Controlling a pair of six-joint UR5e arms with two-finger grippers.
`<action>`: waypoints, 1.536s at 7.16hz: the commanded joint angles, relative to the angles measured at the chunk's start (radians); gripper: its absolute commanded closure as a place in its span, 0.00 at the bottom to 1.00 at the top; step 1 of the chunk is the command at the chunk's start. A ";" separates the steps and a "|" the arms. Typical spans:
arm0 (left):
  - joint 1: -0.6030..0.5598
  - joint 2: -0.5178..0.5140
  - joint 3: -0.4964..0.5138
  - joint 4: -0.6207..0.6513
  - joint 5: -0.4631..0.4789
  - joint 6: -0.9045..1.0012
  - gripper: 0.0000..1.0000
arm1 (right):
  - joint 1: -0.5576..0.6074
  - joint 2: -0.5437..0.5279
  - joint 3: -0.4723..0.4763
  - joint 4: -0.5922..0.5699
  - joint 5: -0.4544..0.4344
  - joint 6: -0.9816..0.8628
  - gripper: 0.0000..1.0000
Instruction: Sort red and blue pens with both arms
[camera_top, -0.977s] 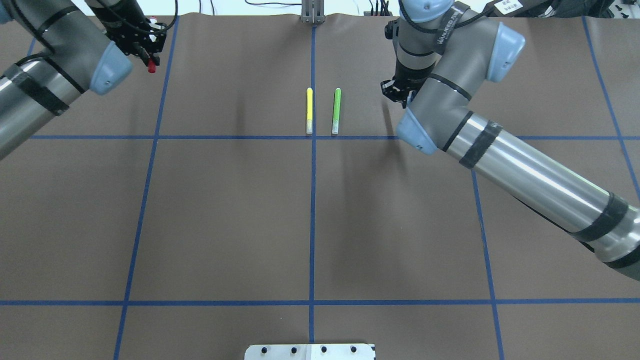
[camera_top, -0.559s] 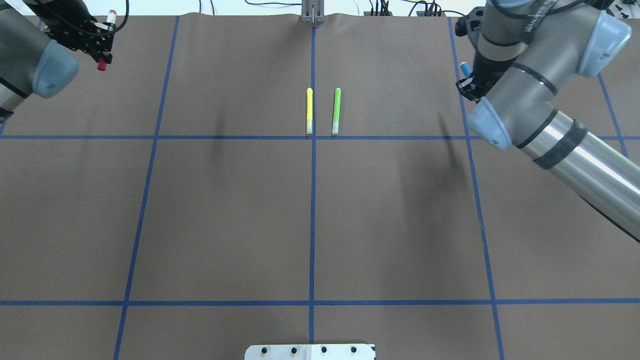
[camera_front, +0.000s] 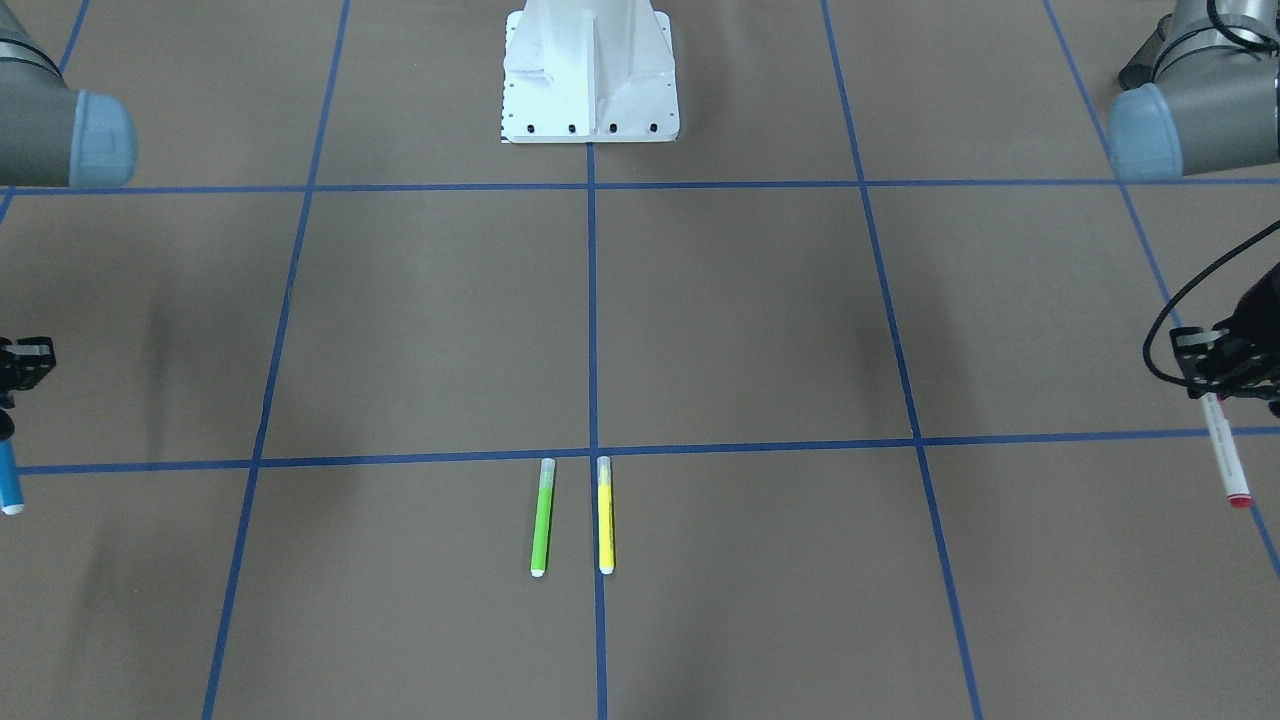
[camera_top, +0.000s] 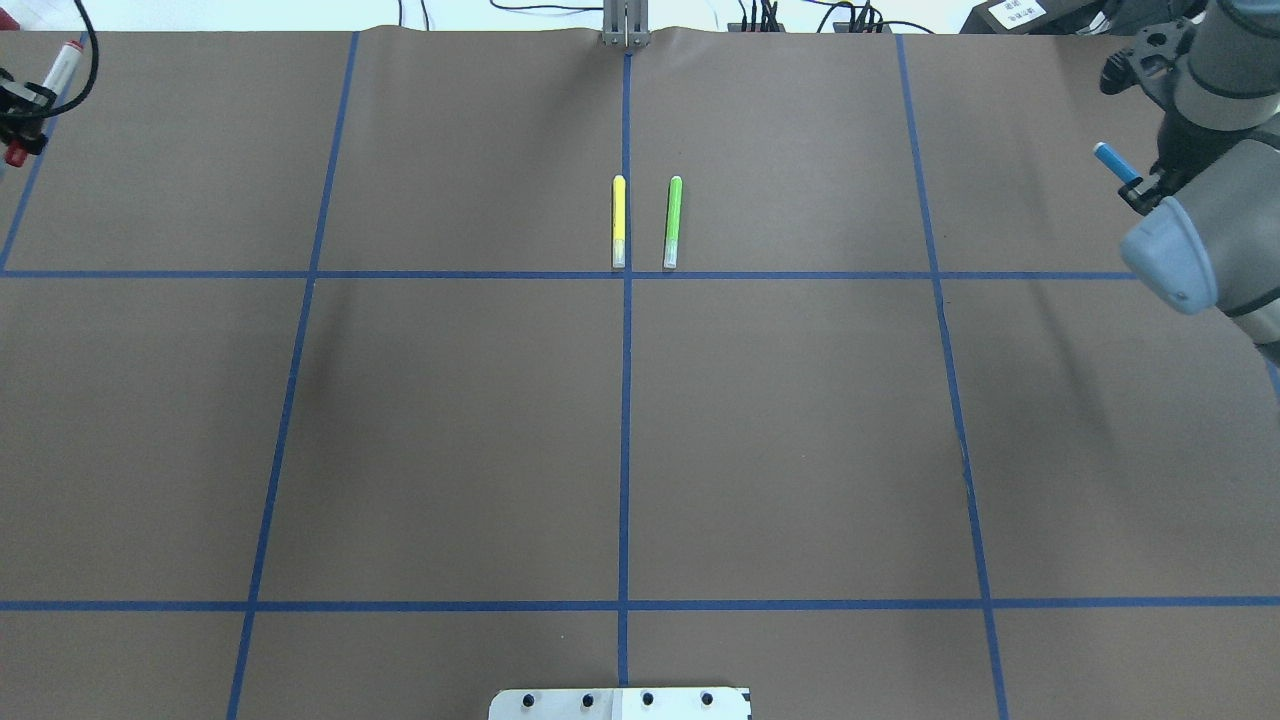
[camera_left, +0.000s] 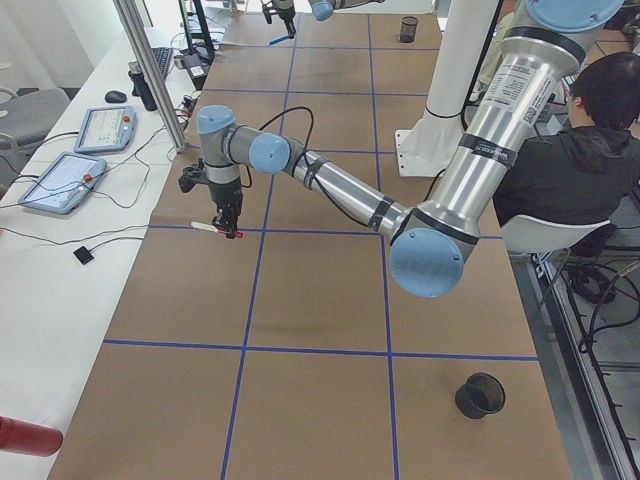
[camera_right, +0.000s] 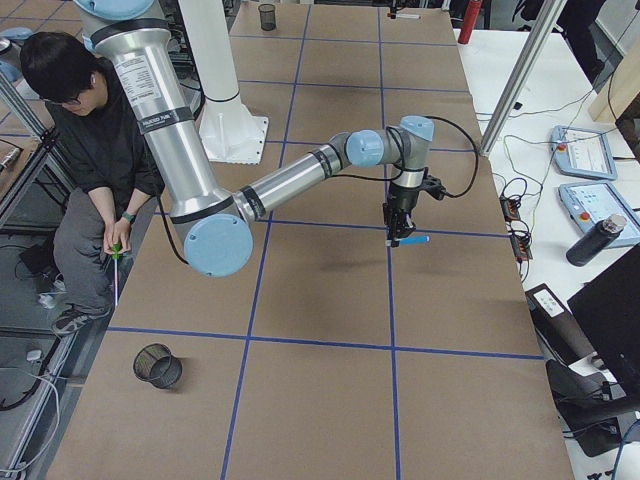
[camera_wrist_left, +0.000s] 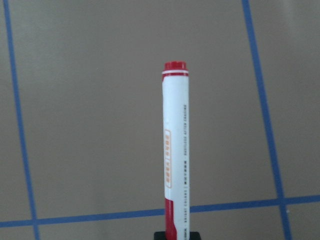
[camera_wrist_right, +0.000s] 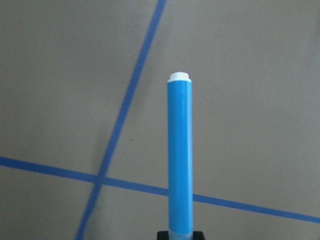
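The red pen (camera_wrist_left: 175, 150), white-barrelled with a red end, is clamped at its cap end in my left gripper (camera_top: 22, 105), which is shut on it above the table's far left corner. It also shows as the red pen (camera_front: 1223, 455) hanging from that gripper at the right edge of the front-facing view. The blue pen (camera_wrist_right: 180, 155) sticks out of my right gripper (camera_top: 1140, 188), shut on it over the far right square. The blue pen (camera_front: 8, 487) is partly cut off at the left edge of the front-facing view.
A yellow marker (camera_top: 619, 222) and a green marker (camera_top: 673, 222) lie side by side at the centre line. A black mesh cup (camera_left: 480, 395) stands near the left end, another cup (camera_right: 157, 365) near the right end. A person (camera_right: 90, 130) sits behind the robot's base.
Both arms have swung outward, away from the centre. The left gripper carried the red pen to the far left edge, the right gripper carried the blue pen to the far right.
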 joint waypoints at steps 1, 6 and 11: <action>-0.028 0.120 -0.078 0.022 0.035 0.079 1.00 | 0.081 -0.170 0.058 -0.026 0.004 -0.181 1.00; -0.030 0.221 -0.133 0.020 0.036 0.090 1.00 | 0.357 -0.552 0.144 -0.202 0.017 -0.623 1.00; -0.030 0.229 -0.179 0.020 0.035 0.089 1.00 | 0.431 -0.773 0.144 -0.343 0.042 -0.867 1.00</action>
